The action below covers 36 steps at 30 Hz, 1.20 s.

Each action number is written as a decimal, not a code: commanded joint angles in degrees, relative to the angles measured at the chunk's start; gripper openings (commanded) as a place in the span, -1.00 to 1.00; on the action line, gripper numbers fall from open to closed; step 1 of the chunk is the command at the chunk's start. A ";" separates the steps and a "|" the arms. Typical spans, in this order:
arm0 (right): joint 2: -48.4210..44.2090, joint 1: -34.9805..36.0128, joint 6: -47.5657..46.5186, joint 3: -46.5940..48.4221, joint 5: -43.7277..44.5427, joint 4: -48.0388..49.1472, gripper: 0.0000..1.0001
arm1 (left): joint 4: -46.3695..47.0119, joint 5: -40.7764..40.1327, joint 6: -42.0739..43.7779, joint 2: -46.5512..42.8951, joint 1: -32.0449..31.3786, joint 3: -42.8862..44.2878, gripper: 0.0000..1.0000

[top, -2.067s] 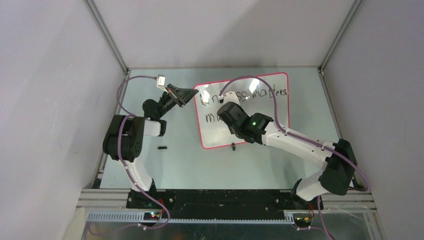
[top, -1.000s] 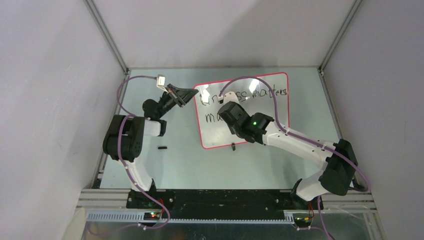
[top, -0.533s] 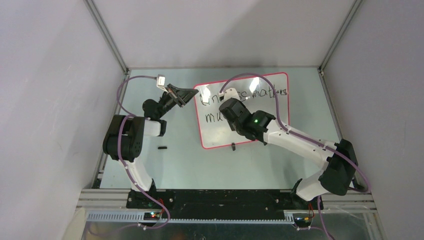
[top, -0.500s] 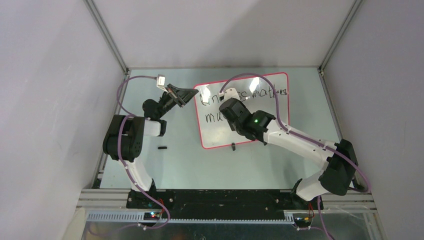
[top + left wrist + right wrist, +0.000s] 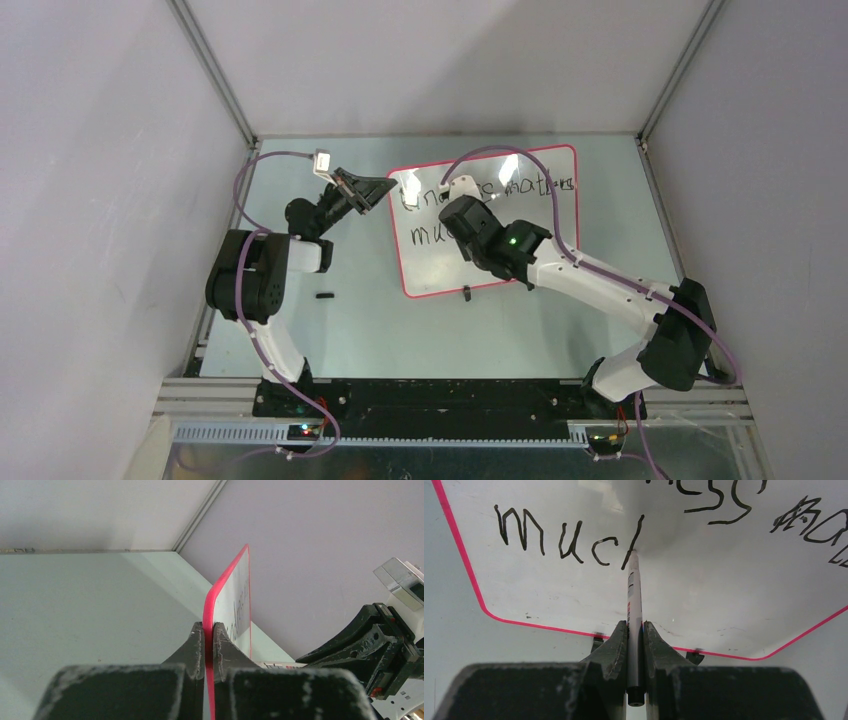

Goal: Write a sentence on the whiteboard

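The whiteboard (image 5: 440, 272), white with a red-pink rim, lies tilted on the table. My left gripper (image 5: 386, 190) is shut on its left rim; the wrist view shows the rim (image 5: 209, 605) pinched between both fingers (image 5: 209, 627). My right gripper (image 5: 634, 627) is shut on a white marker (image 5: 634, 590), whose tip touches the board partway up a tall stroke. The sentence reads "mucl" (image 5: 564, 540) on the lower line, with "ness ma" partly showing above it (image 5: 719, 500). From above, the right gripper (image 5: 455, 208) covers the middle of the top line (image 5: 540, 185).
A small black cap (image 5: 324, 296) lies on the table left of the board's near edge. A black clip foot (image 5: 467, 293) sticks out from the near rim. Grey walls and metal corner posts close in the table on three sides.
My right gripper has shifted very slightly right and away with the marker. The left gripper and the board have not moved.
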 commanded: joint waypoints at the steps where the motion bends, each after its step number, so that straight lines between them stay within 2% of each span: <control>1: -1.24 -0.94 0.33 2.24 2.91 -0.11 -1.00 | 2.02 1.99 3.53 0.06 -0.13 0.75 -1.00; 36: -3.57 1.13 4.82 -3.00 1.77 -2.57 -1.00 | 2.02 1.83 3.58 0.06 -0.13 0.63 -1.00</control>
